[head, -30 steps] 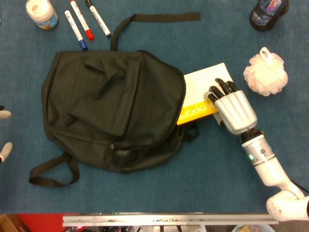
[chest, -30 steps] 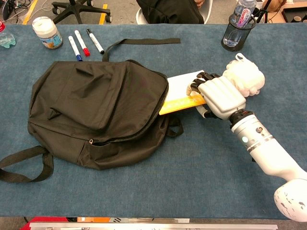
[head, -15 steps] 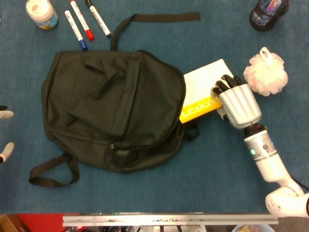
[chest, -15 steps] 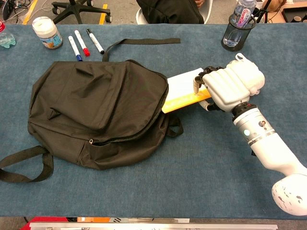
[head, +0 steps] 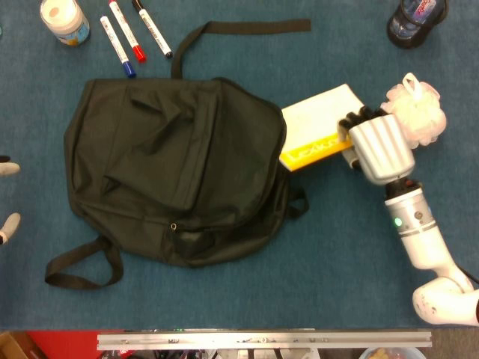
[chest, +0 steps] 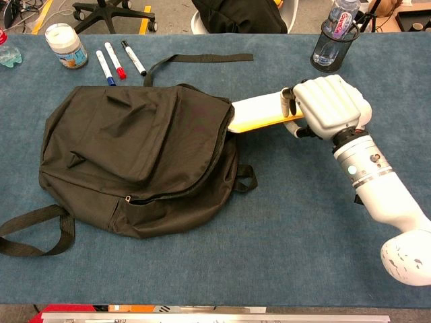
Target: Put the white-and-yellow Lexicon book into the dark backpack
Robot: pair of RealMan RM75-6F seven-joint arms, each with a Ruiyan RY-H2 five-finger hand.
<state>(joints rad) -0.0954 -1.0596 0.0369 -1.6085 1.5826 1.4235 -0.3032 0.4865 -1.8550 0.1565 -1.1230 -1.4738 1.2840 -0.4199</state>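
A dark backpack point(head: 176, 168) lies flat on a blue-carpeted counter point(head: 329, 254), its opening facing toward the right. Sticking out of that opening is the white-and-yellow Lexicon book point(head: 318, 138): its left end is tucked under the backpack's edge, and the rest, with the yellow spine showing toward the viewer, juts out over the counter. In the chest view the book point(chest: 259, 113) is tilted, its free end raised off the counter.

The right hand point(head: 380, 146) grips that free end. Its dark fingers point(head: 353, 120) are curled over the top of the book, and in the chest view a thumb tip sits against the book's near side, so the book is clamped between them. The silver back of the hand faces upward, with the white arm running back toward the lower right.

Just behind the right hand, touching or nearly touching it, sits a pale pink mesh bath sponge point(head: 419, 112). A dark cup holding a bottle point(head: 417, 19) stands at the far right corner. At the far left are a white jar point(head: 63, 19) and three markers point(head: 135, 34) lying side by side. A black strap point(head: 247, 28) from the backpack curves along the far side.

At the left edge of the head view, two small white tips of the left hand point(head: 6, 224) peek in; too little shows to tell how its fingers are set.
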